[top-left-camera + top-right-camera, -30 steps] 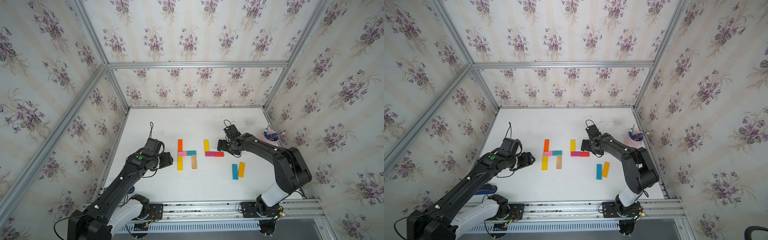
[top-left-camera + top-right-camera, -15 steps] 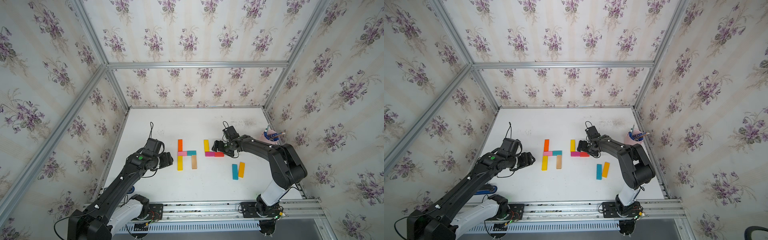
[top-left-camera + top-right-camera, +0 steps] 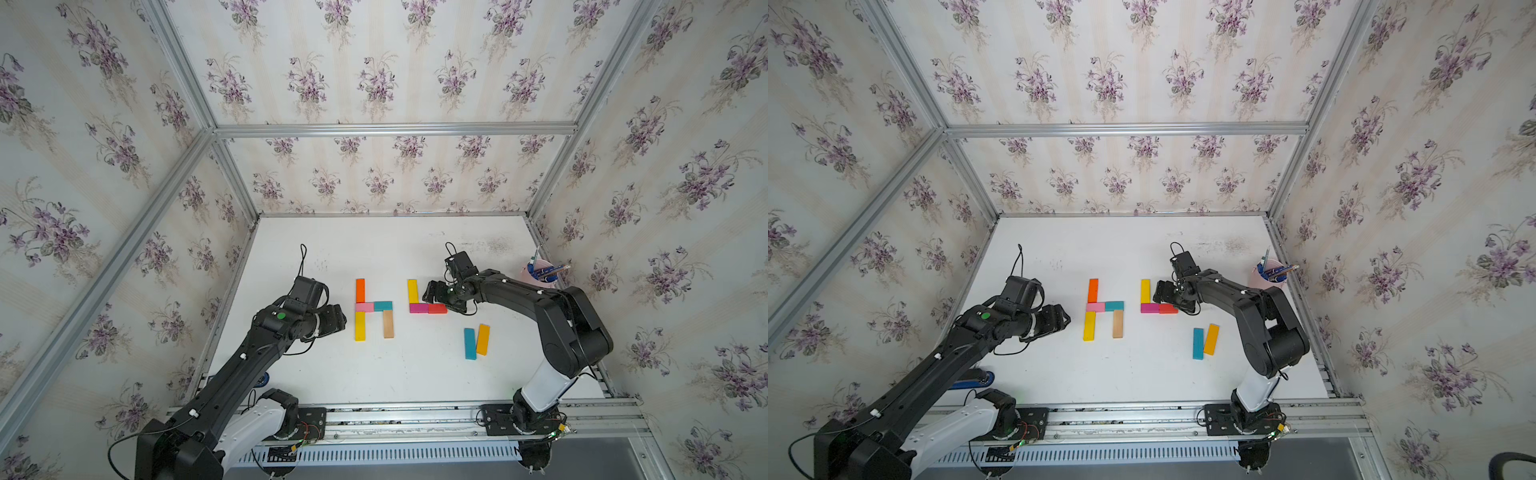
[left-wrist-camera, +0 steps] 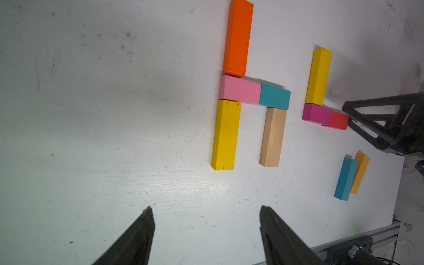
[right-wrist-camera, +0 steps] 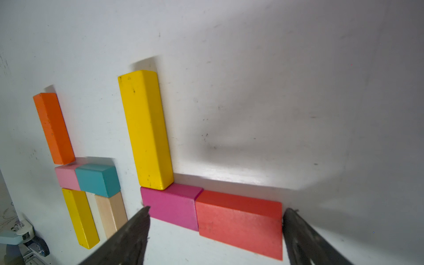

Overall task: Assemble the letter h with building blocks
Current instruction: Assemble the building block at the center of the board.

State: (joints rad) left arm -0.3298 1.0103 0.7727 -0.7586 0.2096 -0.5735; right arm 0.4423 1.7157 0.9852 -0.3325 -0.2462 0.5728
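TABLE (image 3: 374, 374): finished h (image 3: 365, 307) near left gripper, second h part-built | LEFT GRIPPER (image 4: 205, 207): jaws apart, empty, parked clear | RIGHT GRIPPER (image 5: 215, 210): jaws wide, bracketing magenta block (image 5: 171, 207) and red block (image 5: 239, 220), which lie end to end, magenta against the end of yellow block (image 5: 146, 128); close gently, keep the bar square | SPARES: blue block (image 3: 469, 343), amber block (image 3: 482, 339), side by side nearby | CHANGE: right gripper now nearer the yellow block, jaws slightly narrower.

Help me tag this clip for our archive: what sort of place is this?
Probably a robotics lab test cell: two robot arms bolted to an aluminium rail, a white tabletop boxed in by floral-papered panels, and coloured building blocks.
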